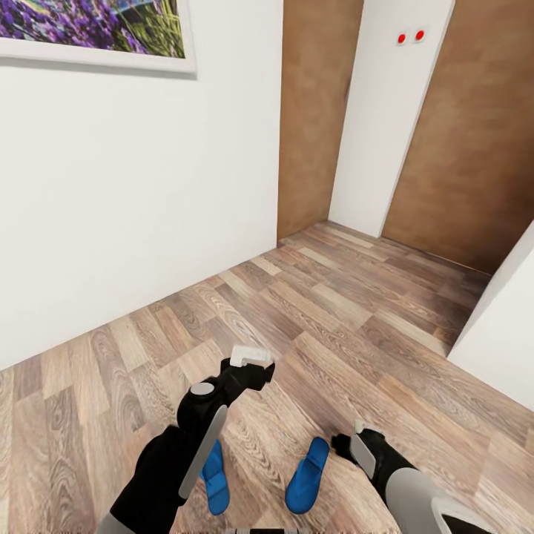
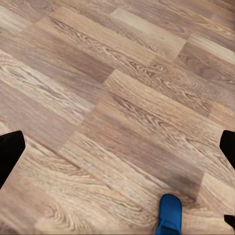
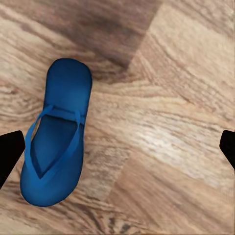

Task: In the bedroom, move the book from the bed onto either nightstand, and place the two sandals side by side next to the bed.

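Lying flat on the wood-plank floor (image 1: 334,326), near the robot, are both blue sandals: one (image 1: 307,475) just left of the right gripper (image 1: 357,443), the other (image 1: 216,480) half under the left arm. Both grippers' fingers sit wide apart, left gripper (image 1: 248,363) included.

Bare wood-plank floor (image 1: 334,319) stretches open ahead to the brown doors (image 1: 460,148); a white wall (image 1: 133,193) closes the left side, another white wall (image 1: 504,326) the right. Two blue sandals (image 1: 306,476) lie flat, apart, low underfoot; bare floor lies between them.
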### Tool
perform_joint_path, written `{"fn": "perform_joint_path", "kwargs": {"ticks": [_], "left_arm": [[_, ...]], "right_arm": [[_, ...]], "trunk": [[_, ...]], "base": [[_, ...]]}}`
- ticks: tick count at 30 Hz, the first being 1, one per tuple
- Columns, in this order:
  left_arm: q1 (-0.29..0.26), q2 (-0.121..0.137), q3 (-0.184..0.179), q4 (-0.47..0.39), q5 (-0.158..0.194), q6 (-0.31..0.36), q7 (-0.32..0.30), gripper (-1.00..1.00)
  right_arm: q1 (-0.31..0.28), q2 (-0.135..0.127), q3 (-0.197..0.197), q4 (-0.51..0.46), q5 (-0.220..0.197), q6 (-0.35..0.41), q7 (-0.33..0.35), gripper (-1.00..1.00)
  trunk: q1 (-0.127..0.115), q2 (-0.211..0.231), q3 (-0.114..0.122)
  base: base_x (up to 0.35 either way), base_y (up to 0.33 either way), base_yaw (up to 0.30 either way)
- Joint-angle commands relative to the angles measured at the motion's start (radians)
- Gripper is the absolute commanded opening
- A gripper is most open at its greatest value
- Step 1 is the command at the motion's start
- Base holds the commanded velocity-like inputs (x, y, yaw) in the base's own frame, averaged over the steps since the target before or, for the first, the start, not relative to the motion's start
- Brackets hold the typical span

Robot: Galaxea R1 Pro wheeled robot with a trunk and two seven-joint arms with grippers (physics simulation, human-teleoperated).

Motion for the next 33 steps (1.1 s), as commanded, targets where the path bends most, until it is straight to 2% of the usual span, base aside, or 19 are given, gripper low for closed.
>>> {"fn": "perform_joint_path", "kwargs": {"ticks": [1, 2, 4, 13, 16, 20, 25, 33], "left_arm": [[-0.001, 0.000, 0.000, -0.001, 0.010, 0.005, 0.007, 1.00], [-0.001, 0.001, 0.000, -0.001, 0.010, 0.005, 0.007, 1.00], [-0.001, 0.001, 0.001, 0.000, 0.010, 0.005, 0.007, 1.00], [-0.001, 0.000, 0.000, 0.000, 0.011, 0.005, 0.007, 1.00], [-0.001, 0.000, 0.000, 0.000, 0.011, 0.005, 0.007, 1.00], [-0.001, 0.000, 0.000, 0.000, 0.010, 0.005, 0.007, 1.00], [-0.001, 0.001, 0.000, -0.001, 0.013, 0.005, 0.007, 1.00], [-0.001, -0.002, 0.000, -0.001, 0.015, 0.005, 0.007, 1.00]], "right_arm": [[-0.001, 0.001, 0.016, -0.002, -0.006, -0.006, -0.001, 1.00], [0.000, 0.002, 0.033, -0.002, -0.006, -0.017, 0.002, 1.00], [-0.001, 0.002, 0.039, -0.003, -0.006, -0.020, 0.004, 1.00], [-0.005, 0.003, 0.048, -0.009, -0.006, -0.024, 0.010, 1.00], [-0.007, 0.006, 0.067, -0.013, -0.004, -0.020, 0.067, 1.00], [-0.007, 0.021, 0.105, -0.015, -0.004, -0.020, 0.089, 1.00], [-0.009, 0.029, 0.133, -0.028, -0.003, -0.021, 0.094, 1.00], [-0.008, 0.029, 0.137, -0.075, -0.003, -0.019, 0.093, 1.00]], "trunk": [[0.000, -0.001, -0.005], [0.001, -0.001, -0.009], [0.002, -0.001, -0.016], [0.006, -0.003, -0.051], [0.007, -0.004, -0.063], [0.009, -0.005, -0.078], [0.009, -0.005, -0.078], [0.009, -0.005, -0.078]], "base": [[0.000, 0.000, 0.000], [0.000, 0.000, 0.000], [0.000, 0.000, 0.000], [0.000, 0.000, 0.000], [0.000, 0.000, 0.000], [0.000, 0.000, 0.000], [0.000, 0.000, 0.000], [0.000, 0.091, 0.000]]}}
